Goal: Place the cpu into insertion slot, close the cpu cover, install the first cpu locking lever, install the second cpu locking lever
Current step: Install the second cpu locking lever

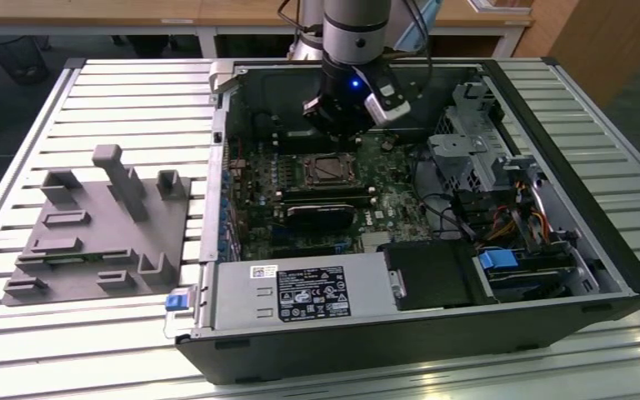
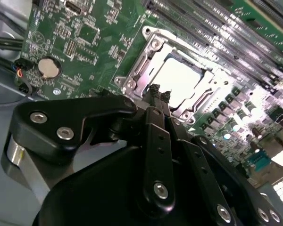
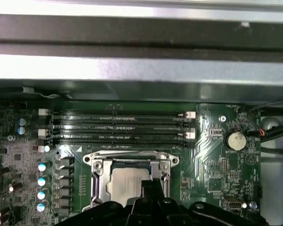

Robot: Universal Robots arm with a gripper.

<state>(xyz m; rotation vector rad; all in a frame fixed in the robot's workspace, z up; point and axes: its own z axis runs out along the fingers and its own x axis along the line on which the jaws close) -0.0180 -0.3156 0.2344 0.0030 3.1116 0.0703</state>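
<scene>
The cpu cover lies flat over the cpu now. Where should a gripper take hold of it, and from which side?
Probably at a thin outer edge of the cpu cover, coming from above. The frame lies flat around the cpu, so only its rim offers a hold. The gripper is right beside it.

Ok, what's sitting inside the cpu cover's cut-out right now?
The cpu, its silver-grey top showing through the cpu cover in both wrist views. The tool hides the cpu's near edge, and the insertion slot beneath is covered.
</scene>
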